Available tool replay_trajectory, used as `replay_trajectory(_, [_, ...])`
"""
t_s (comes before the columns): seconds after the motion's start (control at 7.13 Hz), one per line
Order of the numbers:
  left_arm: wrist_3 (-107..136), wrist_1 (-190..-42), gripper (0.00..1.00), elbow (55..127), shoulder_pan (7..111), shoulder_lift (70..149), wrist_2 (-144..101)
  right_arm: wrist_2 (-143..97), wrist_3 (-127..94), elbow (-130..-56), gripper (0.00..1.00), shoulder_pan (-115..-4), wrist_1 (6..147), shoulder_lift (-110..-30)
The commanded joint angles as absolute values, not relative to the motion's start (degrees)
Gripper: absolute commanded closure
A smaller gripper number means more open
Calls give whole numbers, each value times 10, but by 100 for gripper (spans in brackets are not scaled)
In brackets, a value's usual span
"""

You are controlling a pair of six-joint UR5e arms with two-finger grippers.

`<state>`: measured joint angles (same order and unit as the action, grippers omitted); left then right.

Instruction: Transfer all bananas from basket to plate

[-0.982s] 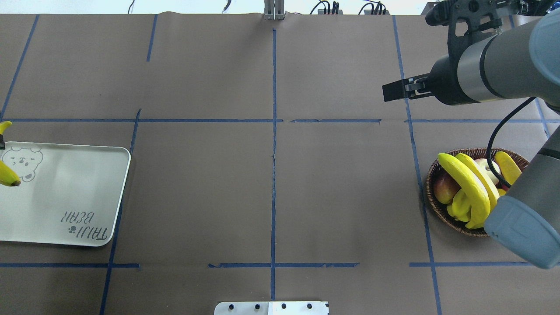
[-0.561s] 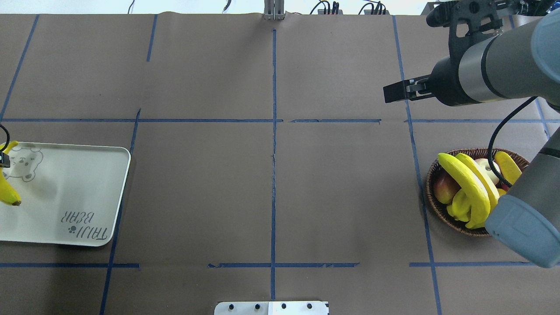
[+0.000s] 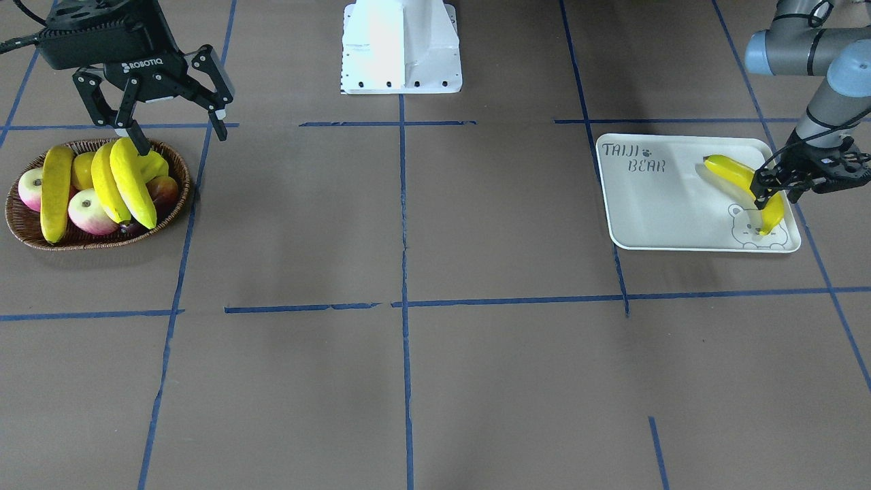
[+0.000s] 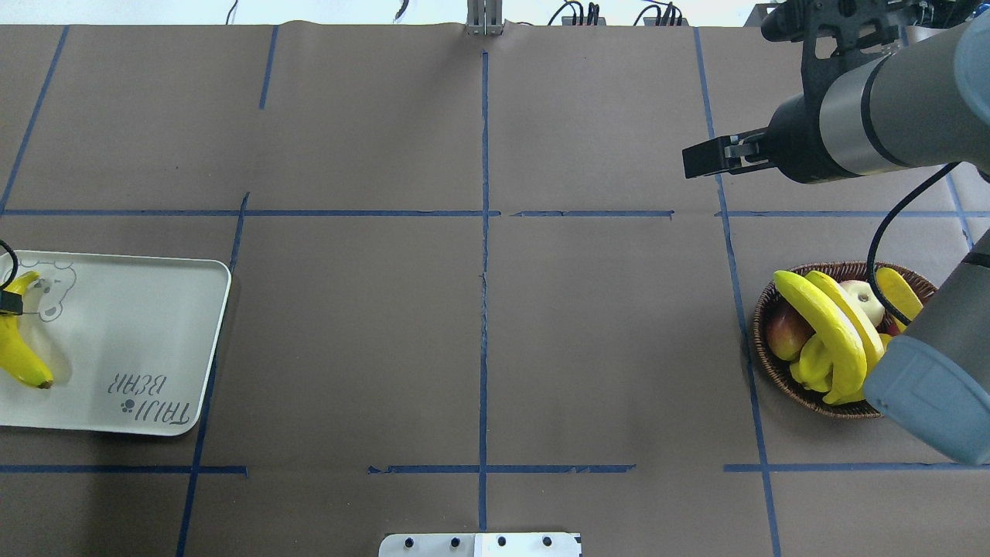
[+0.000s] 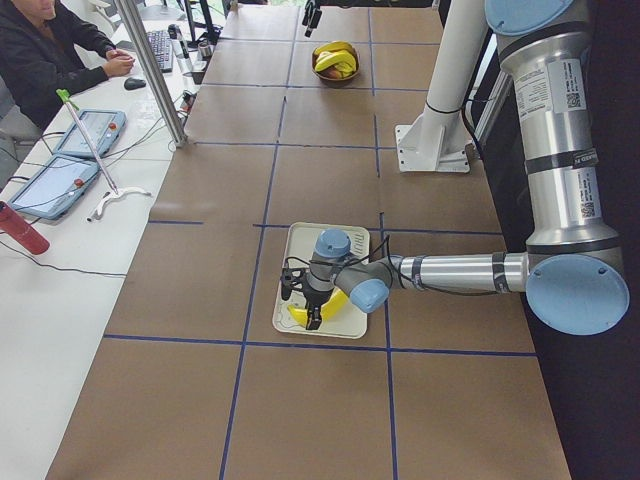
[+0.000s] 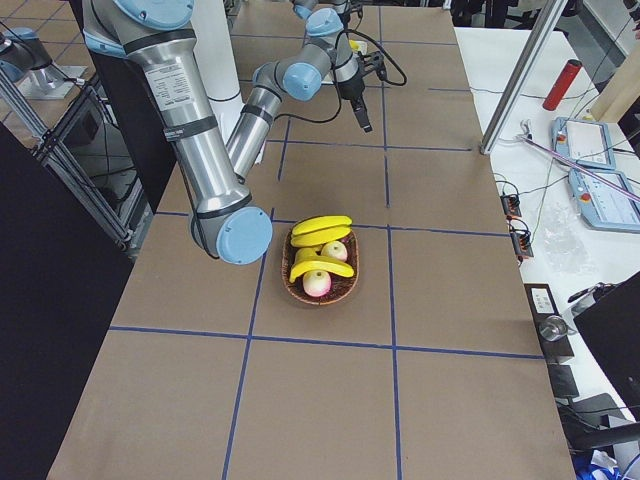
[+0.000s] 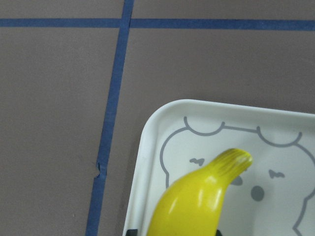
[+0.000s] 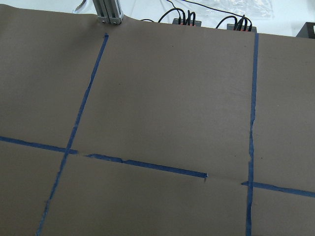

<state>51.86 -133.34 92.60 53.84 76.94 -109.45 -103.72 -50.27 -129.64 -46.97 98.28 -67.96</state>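
Banana (image 3: 731,171) number one lies flat on the plate (image 3: 653,211), at the plate's left end in my overhead view, with its stem tip across the printed bear face (image 7: 257,193). Left end effector (image 3: 776,195) is down on it, a finger on either side of the fruit and opening to release it as far as I can read. The wrist cam shows the yellow body filling the gap between the fingers. The banana's underside rests on the plate surface. Three more bananas (image 3: 133,184) sit in the basket (image 3: 95,241), piled over red-and-pale apples (image 3: 85,211). Two of them lie side by side and the third lies alone along the other side. A smaller yellow-green fruit (image 3: 155,165) is tucked beside the pair; I can't make out its shape well. Right end effector (image 3: 180,139) is released, fingers spread wide with nothing between them. From the front cam one fingertip seems to overlap the banana tips, but the overhead and right-side views show it apart from the basket, hanging over the desk (image 3: 476,224) on the basket's far side. Its wrist cam sees brown desk and blue tape lines (image 8: 253,98), with cables, a metal bracket and a white surface past the desk's edge. Overhead, the basket is at the right end of the desk and the plate at the left end, well apart. The "TAIJI BEAR" lettering (image 4: 151,401) is on the plate's near right corner there.
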Motion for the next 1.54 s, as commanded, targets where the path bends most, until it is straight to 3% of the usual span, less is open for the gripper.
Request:
replay_trajectory(0.0, [517, -1324, 0, 965, 539, 769, -1162, -1060, -498, -1289, 0, -485, 983, -689])
replay_trajectory(0.42, [517, -1164, 0, 1071, 571, 798, -1238, -1088, -374, -1288, 0, -519, 983, -787])
replay_trajectory(0.7, [517, -963, 0, 1157, 571, 892, -1236, -1142, -365, -1252, 0, -528, 977, -844])
replay_trajectory(1.12, [524, -942, 0, 1171, 571, 909, -1236, -1203, -370, -1169, 0, -517, 976, -846])
replay_trajectory(1.4, [526, -940, 0, 1179, 571, 910, -1237, -1169, -370, -1158, 0, -476, 981, -840])
